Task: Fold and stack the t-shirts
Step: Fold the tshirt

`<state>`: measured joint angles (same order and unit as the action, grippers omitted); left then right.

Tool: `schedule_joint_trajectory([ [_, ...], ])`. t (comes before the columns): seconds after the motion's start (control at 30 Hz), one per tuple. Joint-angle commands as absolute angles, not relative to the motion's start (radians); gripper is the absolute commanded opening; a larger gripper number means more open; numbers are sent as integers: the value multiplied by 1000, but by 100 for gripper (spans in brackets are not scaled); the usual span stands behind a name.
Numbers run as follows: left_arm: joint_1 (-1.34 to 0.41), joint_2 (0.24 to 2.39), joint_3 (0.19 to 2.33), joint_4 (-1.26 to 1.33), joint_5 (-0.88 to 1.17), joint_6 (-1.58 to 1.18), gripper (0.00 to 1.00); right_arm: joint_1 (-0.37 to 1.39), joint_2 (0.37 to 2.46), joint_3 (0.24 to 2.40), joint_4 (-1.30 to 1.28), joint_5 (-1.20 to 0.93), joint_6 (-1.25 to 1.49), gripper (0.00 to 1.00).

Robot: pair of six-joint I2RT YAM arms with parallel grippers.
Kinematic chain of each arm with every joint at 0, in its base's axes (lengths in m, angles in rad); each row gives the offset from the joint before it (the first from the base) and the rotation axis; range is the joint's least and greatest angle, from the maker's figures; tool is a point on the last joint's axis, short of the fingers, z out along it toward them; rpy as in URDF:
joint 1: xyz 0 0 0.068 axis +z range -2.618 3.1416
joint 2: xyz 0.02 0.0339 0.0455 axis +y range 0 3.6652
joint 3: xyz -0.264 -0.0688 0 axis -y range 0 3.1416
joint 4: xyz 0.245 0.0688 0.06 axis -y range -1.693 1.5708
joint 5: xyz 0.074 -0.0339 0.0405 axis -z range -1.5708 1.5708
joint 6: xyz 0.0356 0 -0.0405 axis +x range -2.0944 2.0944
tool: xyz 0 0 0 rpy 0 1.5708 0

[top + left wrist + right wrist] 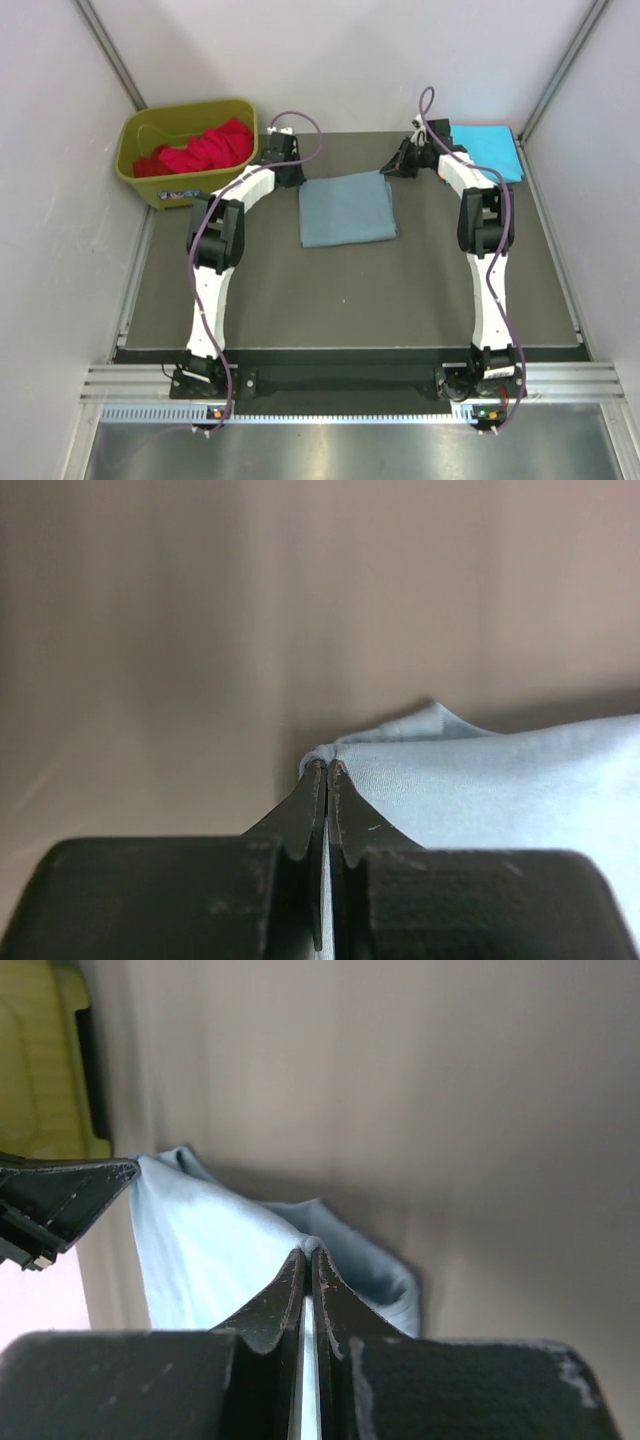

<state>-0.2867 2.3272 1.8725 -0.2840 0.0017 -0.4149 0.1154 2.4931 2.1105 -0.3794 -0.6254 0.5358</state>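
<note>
looking at a grey-blue t-shirt point(346, 208) folded into a tidy rectangle, lying flat in the middle of the bench point(300, 300) between the two arms. got the left pincer point(327, 770) clenched on its far-left corner, with a small pinch of cloth bunched right at the tips. same deal for the right pincer point(308, 1252), clamped shut on the far-right corner. reads like mid-fold, or about to drag the whole thing somewhere. also spotting a cyan t-shirt point(488, 150) folded at the far right of the bench, just beyond the right pincer, and red t-shirts point(205, 150) heaped in the olive bin point(160, 188) off the far-left corner. an orange one peeks out from under the cyan one.

handling-wise: expect soft, light, floppy cotton with zero stiffness. sags and drapes as soon as lifted. probably not slippery, but could creep out of such a thin pinch. best to grip the two corners of one edge, like now, and move both sides together and level. otherwise risks skewing the layers or undoing the fold. would go low and slow, then onto the cyan one.
</note>
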Motion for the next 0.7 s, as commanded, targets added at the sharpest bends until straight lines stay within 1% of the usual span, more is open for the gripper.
schedule_joint_trajectory([
  [0.0, -276, 2341, 1942, -241, -31, -396, 0, 98, 2511, 2172, -308, -626, 542, 1],
  [0.17, -278, 2330, 1953, -226, -6, -388, 0, 77, 2505, 2183, -336, -618, 523, 0],
  [0.33, -278, 2280, 1931, -198, -6, -397, 0, 77, 2441, 2175, -345, -621, 526, 0],
  [0.43, -279, 2258, 1931, -198, 31, -405, 0, 77, 2387, 2137, -354, -604, 541, 0],
  [0.67, -282, 2267, 1931, -172, 77, -433, 0, 71, 2267, 1968, -342, -560, 560, 0],
])
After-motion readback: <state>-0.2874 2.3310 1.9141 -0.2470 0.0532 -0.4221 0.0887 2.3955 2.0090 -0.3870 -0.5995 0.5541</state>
